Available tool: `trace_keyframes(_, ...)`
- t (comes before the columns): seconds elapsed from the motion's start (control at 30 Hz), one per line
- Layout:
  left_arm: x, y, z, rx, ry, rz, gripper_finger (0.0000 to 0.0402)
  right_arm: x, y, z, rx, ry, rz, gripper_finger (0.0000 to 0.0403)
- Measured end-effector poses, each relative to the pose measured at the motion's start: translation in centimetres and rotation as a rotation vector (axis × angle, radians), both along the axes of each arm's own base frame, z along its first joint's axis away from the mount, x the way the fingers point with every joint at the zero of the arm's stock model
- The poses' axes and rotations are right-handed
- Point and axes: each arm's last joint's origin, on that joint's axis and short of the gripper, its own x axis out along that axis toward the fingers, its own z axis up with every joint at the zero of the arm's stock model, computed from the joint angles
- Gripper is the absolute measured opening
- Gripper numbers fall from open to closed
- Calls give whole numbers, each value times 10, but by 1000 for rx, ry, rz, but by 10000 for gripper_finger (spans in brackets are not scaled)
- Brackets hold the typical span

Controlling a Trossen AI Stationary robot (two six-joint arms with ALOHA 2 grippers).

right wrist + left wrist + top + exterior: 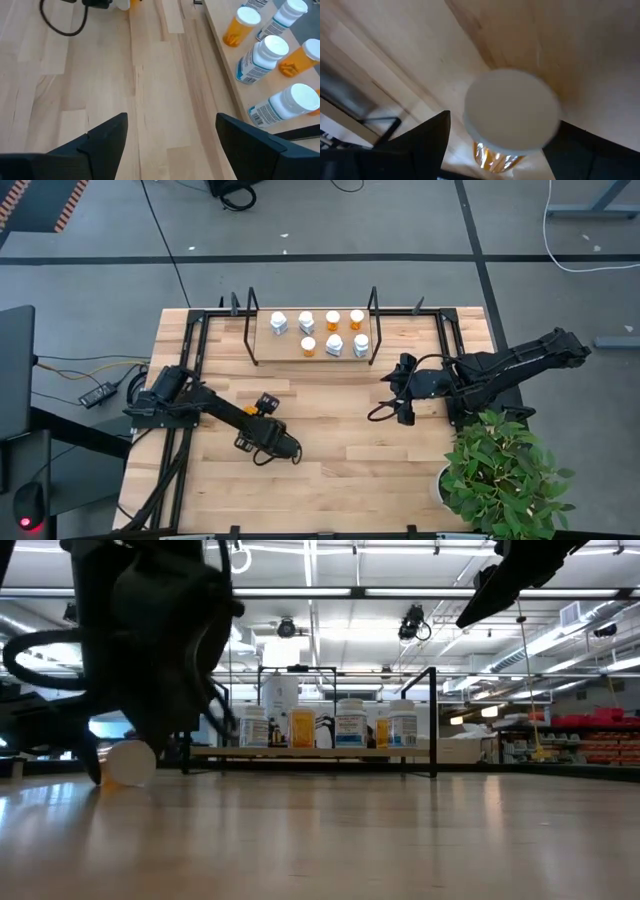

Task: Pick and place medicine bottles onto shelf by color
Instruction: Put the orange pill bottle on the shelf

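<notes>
High view: seven bottles (332, 320) stand on the shelf (290, 346) at the desk's (340, 450) far edge; the left tool (292, 453) sits low near the front, the right tool (405, 418) beside the shelf.

Low view: an orange bottle (128, 763) is under the left tool.

Left wrist view: spread fingers (427, 137) flank its cap (511, 110).

Right wrist view: the right tool (170, 135) is spread, empty.

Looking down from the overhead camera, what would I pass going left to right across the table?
Left arm's end effector by an orange medicine bottle → shelf holding seven bottles → right arm's end effector, open over bare wood → potted plant at the table's right corner.
</notes>
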Motion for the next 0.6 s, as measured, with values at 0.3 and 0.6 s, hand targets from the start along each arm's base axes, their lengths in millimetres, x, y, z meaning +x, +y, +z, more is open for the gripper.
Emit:
trace_keyframes(0.3,8,3,6,-7,-35,36,281,0,0,0,7,-2,-7,309)
trace_keyframes(0.6,15,15,5,-13,-69,87,224,0,0,0,9,-1,-6,309)
